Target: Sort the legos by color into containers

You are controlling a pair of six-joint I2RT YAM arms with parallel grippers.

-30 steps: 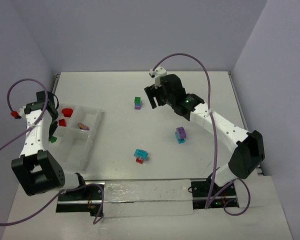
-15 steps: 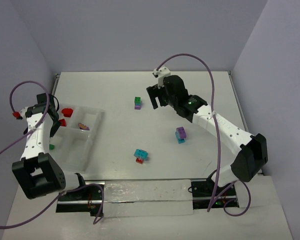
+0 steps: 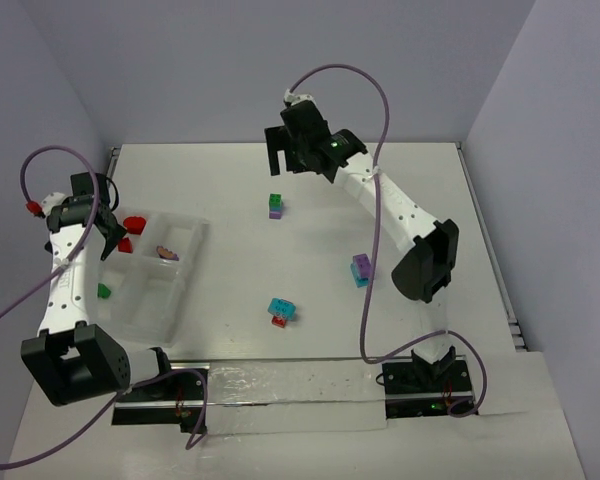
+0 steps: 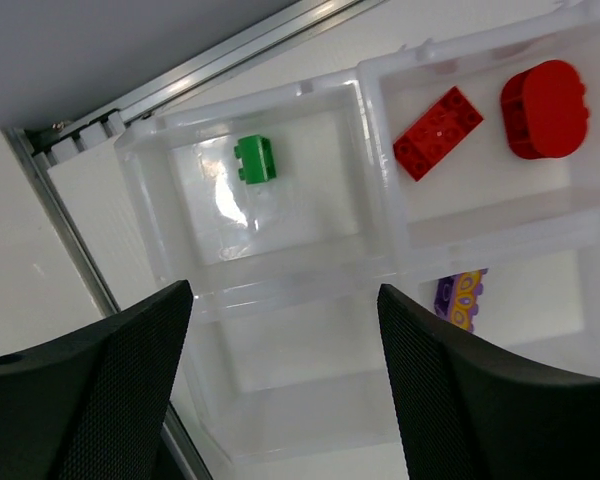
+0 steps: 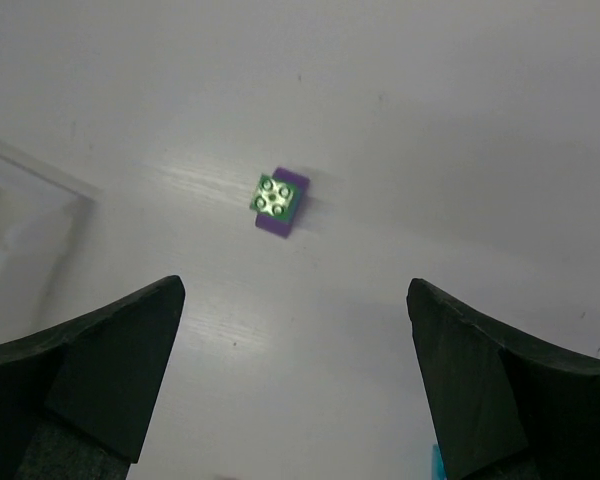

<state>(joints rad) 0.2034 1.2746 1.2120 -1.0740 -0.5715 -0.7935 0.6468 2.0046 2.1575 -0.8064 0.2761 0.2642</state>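
Note:
The clear tray [image 3: 185,262] lies at the left. Its near-left compartment holds one green lego [image 3: 103,291] [image 4: 256,159]. The far-left compartment holds a red brick [image 4: 438,133] and a rounded red piece [image 4: 544,108], and a purple piece [image 4: 460,298] lies in the compartment beside it. My left gripper [image 3: 107,238] [image 4: 285,390] hangs open and empty above the tray. A green-on-purple pair [image 3: 276,206] [image 5: 279,201] sits mid-table. My right gripper [image 3: 287,160] [image 5: 295,370] is open, high above and just behind that pair.
A purple-on-cyan pair [image 3: 361,269] stands right of centre, and a cyan-on-red pair [image 3: 281,311] lies nearer the front. The right arm's elbow [image 3: 427,262] juts over the right side. The table's raised rim [image 4: 75,140] runs just beyond the tray.
The left gripper opened and the green lego dropped into the tray's near-left compartment. The right arm swung up and back toward the far wall, and its jaws spread wider.

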